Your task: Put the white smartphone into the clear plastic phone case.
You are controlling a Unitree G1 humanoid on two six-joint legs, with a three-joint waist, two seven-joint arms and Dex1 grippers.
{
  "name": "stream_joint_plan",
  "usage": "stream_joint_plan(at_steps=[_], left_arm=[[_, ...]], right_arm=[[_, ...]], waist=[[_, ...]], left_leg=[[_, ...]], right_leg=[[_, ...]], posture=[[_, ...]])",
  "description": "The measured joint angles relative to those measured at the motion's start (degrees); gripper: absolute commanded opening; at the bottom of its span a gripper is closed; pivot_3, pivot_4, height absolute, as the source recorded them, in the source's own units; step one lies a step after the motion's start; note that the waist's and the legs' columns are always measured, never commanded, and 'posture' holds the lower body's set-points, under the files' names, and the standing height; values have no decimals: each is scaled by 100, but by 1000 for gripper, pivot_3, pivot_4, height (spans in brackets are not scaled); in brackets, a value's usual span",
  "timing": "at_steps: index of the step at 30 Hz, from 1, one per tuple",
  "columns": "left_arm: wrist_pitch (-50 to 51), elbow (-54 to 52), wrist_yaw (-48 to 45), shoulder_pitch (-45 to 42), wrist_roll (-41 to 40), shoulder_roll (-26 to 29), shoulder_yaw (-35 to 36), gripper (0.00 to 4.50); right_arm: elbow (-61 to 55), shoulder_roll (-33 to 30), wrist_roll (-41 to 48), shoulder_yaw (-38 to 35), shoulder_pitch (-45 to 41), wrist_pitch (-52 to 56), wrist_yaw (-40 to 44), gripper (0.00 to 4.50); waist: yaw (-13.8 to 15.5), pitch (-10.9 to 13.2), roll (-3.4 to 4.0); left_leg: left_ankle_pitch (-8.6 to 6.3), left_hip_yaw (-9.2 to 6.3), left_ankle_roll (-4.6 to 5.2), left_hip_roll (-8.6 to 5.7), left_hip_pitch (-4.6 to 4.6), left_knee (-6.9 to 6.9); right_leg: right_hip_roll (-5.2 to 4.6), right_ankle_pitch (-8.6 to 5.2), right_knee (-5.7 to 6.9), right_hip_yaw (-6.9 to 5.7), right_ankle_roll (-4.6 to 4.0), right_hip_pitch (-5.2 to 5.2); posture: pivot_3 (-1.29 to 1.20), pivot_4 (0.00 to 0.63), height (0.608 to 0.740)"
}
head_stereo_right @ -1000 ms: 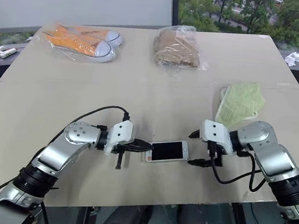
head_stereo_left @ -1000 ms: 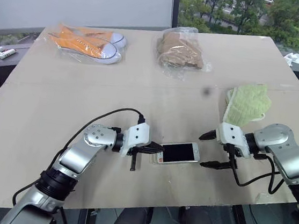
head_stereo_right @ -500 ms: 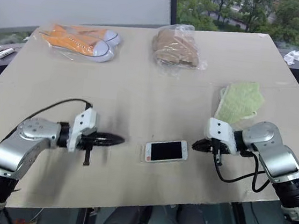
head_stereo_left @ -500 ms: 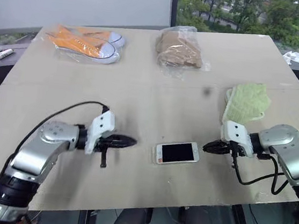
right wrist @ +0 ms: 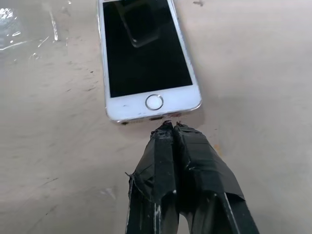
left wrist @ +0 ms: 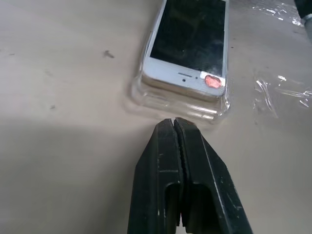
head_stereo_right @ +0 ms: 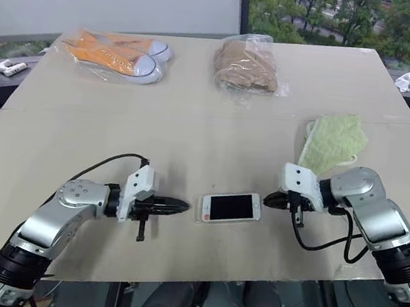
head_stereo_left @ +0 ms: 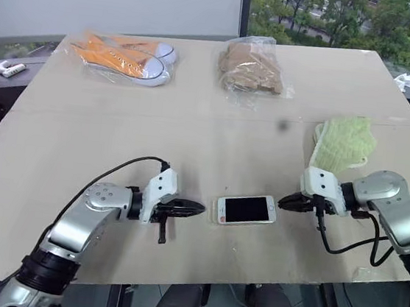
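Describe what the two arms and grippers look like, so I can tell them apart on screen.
Both arms are silver-grey metal with white wrist blocks and looping black cables. The left gripper has smooth black fingers; the right gripper has fingers wrapped in black tape, frayed at the edges.

Left arm reaches in from the near left, elbow bent, forearm angled toward centre. Left gripper (head_stereo_left: 197,209) points right and slightly down, low over the tabletop (head_stereo_left: 192,137); its black fingers (left wrist: 168,161) are pressed together, nothing between them. A black cable loops over the left wrist.

Right arm enters from the near right, forearm lying across toward centre. Right gripper (head_stereo_left: 284,202) points left and downward; its taped fingers (right wrist: 165,151) are closed tip to tip, holding nothing. A black cable hangs below the right wrist.
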Motion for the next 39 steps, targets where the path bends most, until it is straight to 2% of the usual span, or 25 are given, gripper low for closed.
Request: stream_joint_plan(at_steps=[13, 21, 29, 39], left_arm=[[-275, 192, -54, -75, 180, -30, -187, 0], [-279, 223, 55, -218, 324, -208, -315, 0], [-168, 297, 349, -437, 473, -660, -514, 0], [-109, 211, 401, -414, 452, -660, -588, 0]], right_arm=[[-226, 14, 5, 118, 34, 121, 19, 67], [-273, 45, 5, 133, 8, 228, 2, 67], [-416, 219, 8, 241, -65, 366, -23, 67], [-443, 206, 27, 327, -137, 372, -43, 67]], waist=[[1, 0, 0], [7, 0, 0], [13, -1, -1], [11, -1, 0]], left_leg=[[0, 0, 0, 0, 0, 0], [0, 0, 0, 0, 1, 1], [0, -1, 0, -2, 2, 4], [0, -1, 0, -2, 1, 4]], right_leg=[[-1, 0, 0, 1, 0, 1], [0, 0, 0, -1, 0, 2], [-1, 0, 2, -2, 1, 4], [-1, 0, 1, -2, 1, 3]], posture=[[0, 150, 740], [0, 150, 740], [0, 150, 740], [0, 150, 740]])
